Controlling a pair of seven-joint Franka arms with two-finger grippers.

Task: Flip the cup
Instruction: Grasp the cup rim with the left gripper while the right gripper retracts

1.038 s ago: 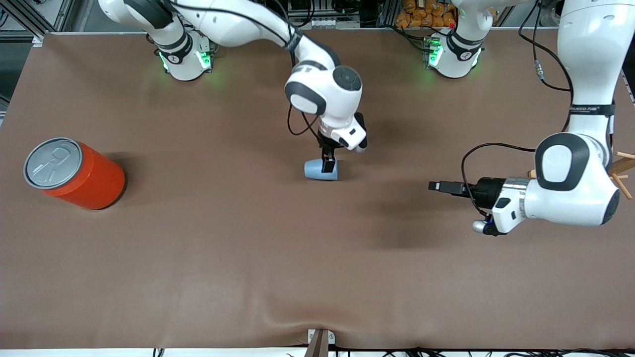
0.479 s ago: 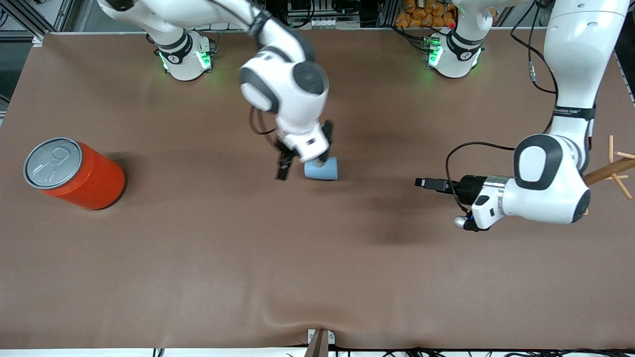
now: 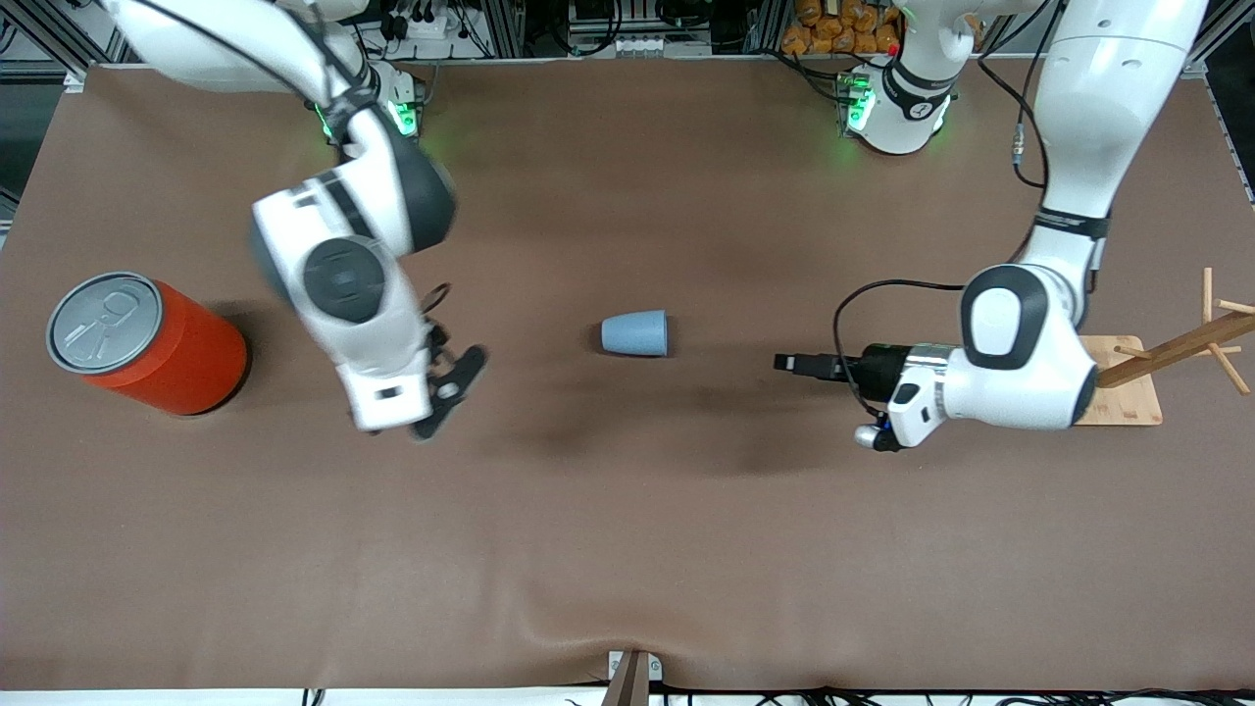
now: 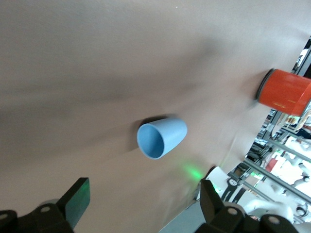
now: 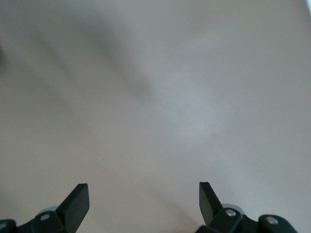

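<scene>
Cup [image 3: 635, 333] lay on its side near the middle of the counter [image 3: 627, 549], touched by neither arm, so the flip did not look done. Its open mouth faced the left arm's end of the counter, its closed base toward the right arm's end. Left hand [image 3: 792, 364] hovered well above the counter between the cup and a wooden rack [image 3: 1167, 358], tilted and aimed at the cup's mouth, fingers spread wide with nothing between them; judged this a line-up for a grip on the rim, since the left wrist view looked almost straight into the opening [image 4: 151, 141]. Right hand [image 5: 144, 199] hung over bare counter between the cup and a red-orange can [image 3: 147, 343], fingers likewise spread and empty; its wrist view showed only cloth, so that arm seemed clear of the job. Can stood well apart from the cup, toward the right arm's end. Cup itself: small, light blue, tapered, no handle, smooth-walled, inside a shade deeper. It appeared liable to roll if nudged on the side.
</scene>
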